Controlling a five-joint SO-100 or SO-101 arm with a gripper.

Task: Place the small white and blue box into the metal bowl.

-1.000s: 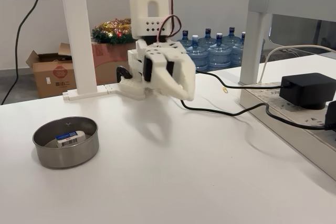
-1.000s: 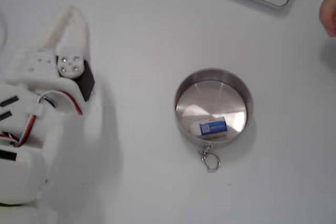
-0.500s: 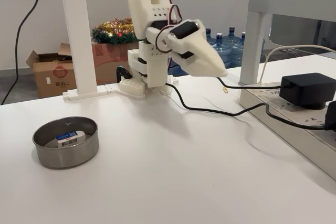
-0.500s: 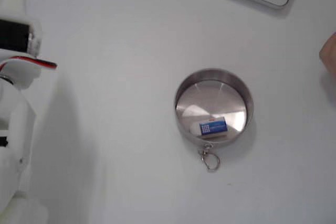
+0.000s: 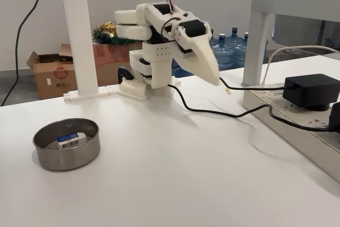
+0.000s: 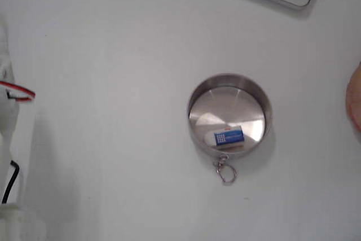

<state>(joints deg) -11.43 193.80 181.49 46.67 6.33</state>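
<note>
Steel is where your box ends up: the small white and blue box [image 5: 70, 140] lies flat on the floor of the metal bowl [image 5: 49, 158], against the wall nearest the keyring [image 6: 225, 171] hooked at the rim. In both fixed views it rests free, nothing touching it. Your gripper [image 5: 210, 76] hangs well away from the bowl, over the table [image 5: 175, 174] beside the arm's base, its fingers [image 5: 204, 62] pressed together on nothing. Placement looks finished to me; only parking the arm seems left.
</note>
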